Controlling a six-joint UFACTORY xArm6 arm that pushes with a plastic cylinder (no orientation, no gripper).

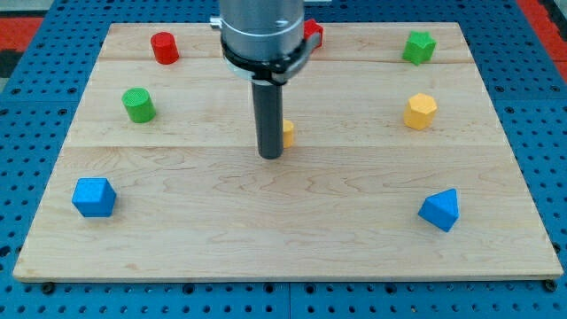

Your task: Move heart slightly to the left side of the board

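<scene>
Rod tip [270,156] sits near board centre, touching or just left of a yellow block [288,134] mostly hidden behind it — prob. the heart, shape unclear — no pincer on this rig, so approach step; next needs tip on block's right.

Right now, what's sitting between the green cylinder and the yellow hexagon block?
In the camera view, my tip stands between the green cylinder and the yellow hexagon block, with a small yellow block, mostly hidden behind the rod, right beside it. Its shape can't be made out.
</scene>
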